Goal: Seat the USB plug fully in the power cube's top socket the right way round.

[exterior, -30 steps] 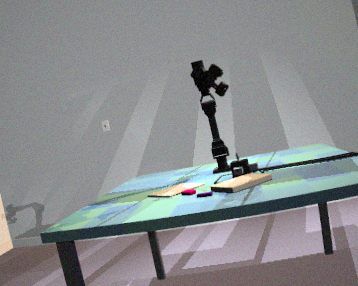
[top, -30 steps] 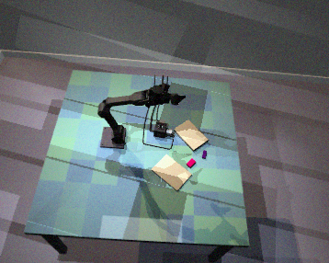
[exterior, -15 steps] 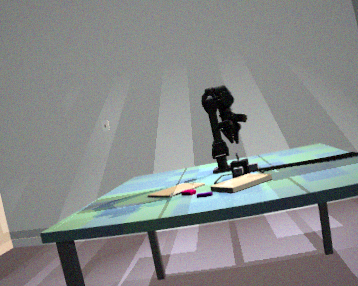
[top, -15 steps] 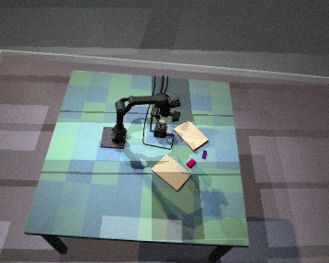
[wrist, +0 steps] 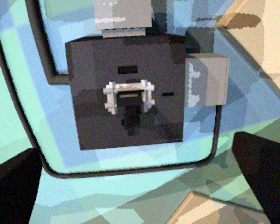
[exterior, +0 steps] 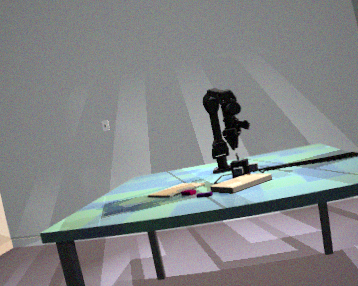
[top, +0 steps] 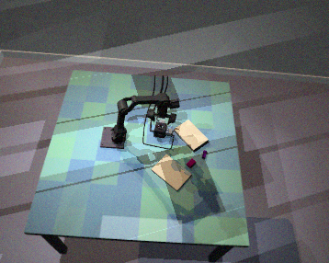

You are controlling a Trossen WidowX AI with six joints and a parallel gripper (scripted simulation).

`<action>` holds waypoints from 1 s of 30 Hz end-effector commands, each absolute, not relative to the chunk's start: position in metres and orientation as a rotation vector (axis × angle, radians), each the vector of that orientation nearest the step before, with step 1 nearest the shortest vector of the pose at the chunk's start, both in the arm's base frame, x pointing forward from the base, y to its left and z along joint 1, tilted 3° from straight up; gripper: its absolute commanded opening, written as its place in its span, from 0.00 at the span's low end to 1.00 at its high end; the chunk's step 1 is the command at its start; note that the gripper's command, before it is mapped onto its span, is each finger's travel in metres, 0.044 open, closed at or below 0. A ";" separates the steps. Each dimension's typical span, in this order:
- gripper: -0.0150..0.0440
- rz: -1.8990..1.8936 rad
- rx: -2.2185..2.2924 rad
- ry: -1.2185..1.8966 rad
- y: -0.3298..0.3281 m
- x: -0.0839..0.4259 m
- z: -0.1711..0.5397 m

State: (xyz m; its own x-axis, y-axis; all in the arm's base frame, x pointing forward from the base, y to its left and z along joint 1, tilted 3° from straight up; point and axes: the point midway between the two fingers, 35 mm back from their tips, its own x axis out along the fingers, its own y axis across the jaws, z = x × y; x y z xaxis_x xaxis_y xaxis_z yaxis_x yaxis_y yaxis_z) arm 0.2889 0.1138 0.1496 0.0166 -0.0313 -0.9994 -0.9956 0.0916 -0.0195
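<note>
- You have the small plug with a pale, squared frame (exterior: 237, 157) (wrist: 131, 86) in the top of the black power cube (top: 160, 130) (exterior: 239, 169) (wrist: 95, 125), near the middle of the patchwork blue-green table (top: 127, 207) (exterior: 138, 224) (wrist: 90, 195).
- The plug points down into the cube, its long axis roughly upright; seen from the wrist, the frame's longer side runs left to right. You cannot tell from these views which way round its contacts face.
- Your black parallel-jaw gripper (top: 162, 118) (exterior: 234, 148) (wrist: 139, 150) is spread wide, with nothing between its fingers. It hangs over the cube, apart from the plug.
- In the top view, your arm's dark square base plate (top: 107, 142) lies left of the cube.
- A black cable loop (top: 144, 135) (wrist: 125, 171) runs around the cube's near side.
- One flat tan board (top: 192, 135) (exterior: 243, 182) (wrist: 260, 60) lies right of the cube; another thin tan board (top: 172, 172) (exterior: 175, 190) (wrist: 200, 212) lies nearer you.
- A magenta block (top: 191, 163) (exterior: 188, 192) and a small purple piece (top: 204, 154) (exterior: 204, 194) sit near right, between and beside the boards.
</note>
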 end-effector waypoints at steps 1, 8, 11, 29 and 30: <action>1.00 1.116 -1.179 1.264 0.113 0.288 0.145; 1.00 1.116 -1.179 1.264 0.113 0.288 0.138; 1.00 1.116 -1.179 1.264 0.113 0.288 0.135; 0.91 1.114 -1.172 1.261 0.113 0.288 0.124; 0.87 1.114 -1.172 1.261 0.113 0.288 0.124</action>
